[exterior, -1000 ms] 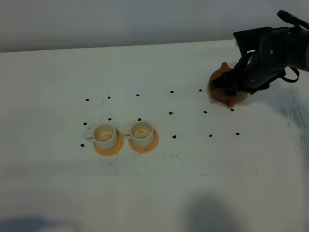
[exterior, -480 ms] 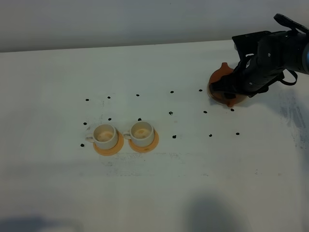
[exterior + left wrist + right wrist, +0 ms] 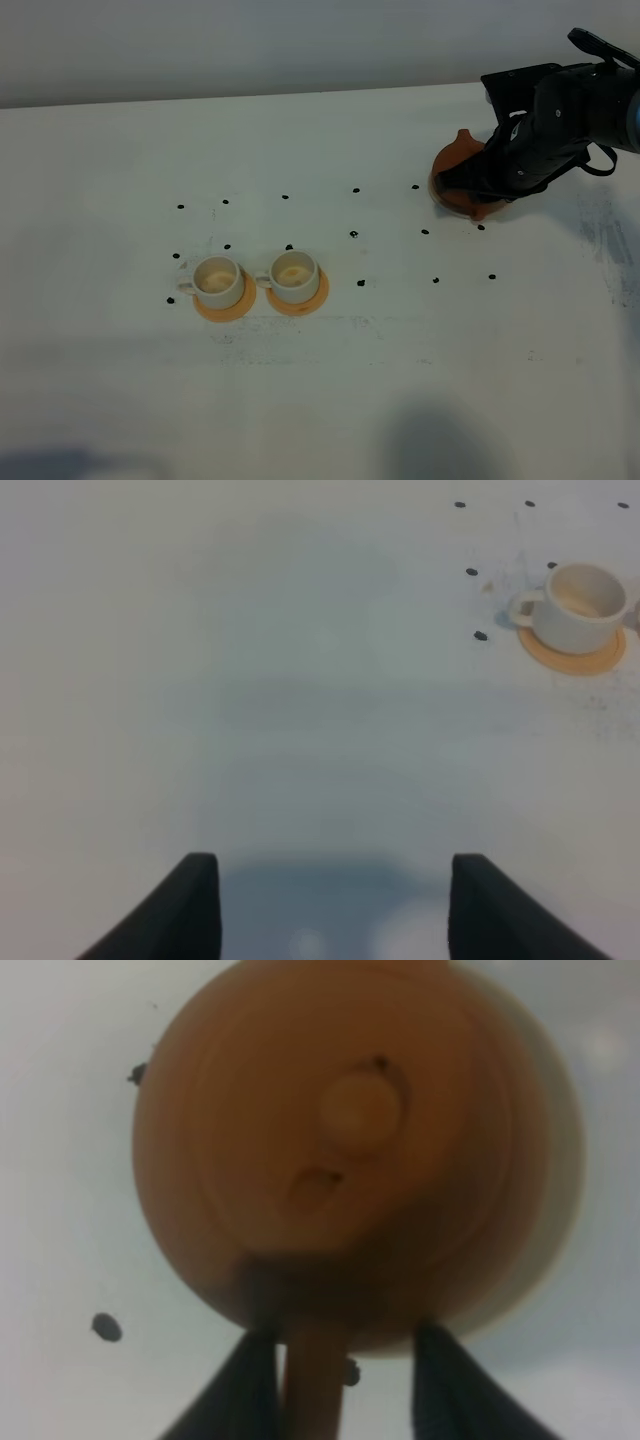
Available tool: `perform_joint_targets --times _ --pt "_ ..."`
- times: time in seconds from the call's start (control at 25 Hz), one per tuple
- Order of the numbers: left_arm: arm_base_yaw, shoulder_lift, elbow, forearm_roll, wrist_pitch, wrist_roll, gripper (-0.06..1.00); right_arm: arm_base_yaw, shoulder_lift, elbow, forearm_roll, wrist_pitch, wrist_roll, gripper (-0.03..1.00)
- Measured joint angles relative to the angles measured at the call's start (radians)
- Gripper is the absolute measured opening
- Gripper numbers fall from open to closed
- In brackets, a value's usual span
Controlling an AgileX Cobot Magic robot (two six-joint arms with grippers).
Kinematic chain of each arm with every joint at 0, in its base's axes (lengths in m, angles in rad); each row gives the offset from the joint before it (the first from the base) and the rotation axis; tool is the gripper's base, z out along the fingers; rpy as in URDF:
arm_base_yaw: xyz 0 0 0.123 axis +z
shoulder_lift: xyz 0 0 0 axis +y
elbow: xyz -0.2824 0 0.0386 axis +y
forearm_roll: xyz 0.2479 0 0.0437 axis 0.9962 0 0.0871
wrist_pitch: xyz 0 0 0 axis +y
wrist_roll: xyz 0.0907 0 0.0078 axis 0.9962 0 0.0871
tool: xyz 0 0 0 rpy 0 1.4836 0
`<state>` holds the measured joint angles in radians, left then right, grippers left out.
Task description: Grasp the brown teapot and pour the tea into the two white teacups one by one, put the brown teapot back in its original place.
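At the upper right of the overhead frame, the right end effector [image 3: 345, 1385] is down over the brown teapot [image 3: 456, 160]. Against the picture from a second ago the black arm's pose has shifted only slightly, and against the one from half a second ago hardly at all. The teapot and both cups lie where they lay before.

From the right wrist, the two dark fingers [image 3: 245, 1390] straddle the teapot's handle [image 3: 312, 1380]. One finger is against the handle and the other stands off it with a strip of pale surface showing between, so the jaws are partly open and not yet clamped. The teapot sits upright on its pale saucer [image 3: 562, 1220], with its lid [image 3: 362, 1105] on, so its contents are hidden.

Left of centre in the overhead frame, the left cup [image 3: 217, 278] and the right cup [image 3: 294, 272] stand side by side, each on its own orange coaster [image 3: 225, 308]. Both are tan inside; whether that is tea or stain I cannot tell. Black dots [image 3: 354, 234] speckle the white surface [image 3: 330, 400] between the cups and the teapot.

The left end effector [image 3: 332, 865] hangs over bare surface, jaws wide apart and holding nothing, with one cup on its coaster at the upper right of its wrist picture.
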<state>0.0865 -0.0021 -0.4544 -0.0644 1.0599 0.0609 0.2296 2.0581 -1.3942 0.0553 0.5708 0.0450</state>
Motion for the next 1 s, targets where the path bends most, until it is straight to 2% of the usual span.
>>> perform_joint_targets --times 0.16,1.0 --pt "0.000 0.000 0.000 0.000 0.000 0.000 0.50 0.000 0.000 0.000 0.000 0.001 -0.030 0.11" --pt "0.000 0.000 0.000 0.000 0.000 0.000 0.50 0.000 -0.034 0.001 0.001 -0.008 -0.098 0.11"
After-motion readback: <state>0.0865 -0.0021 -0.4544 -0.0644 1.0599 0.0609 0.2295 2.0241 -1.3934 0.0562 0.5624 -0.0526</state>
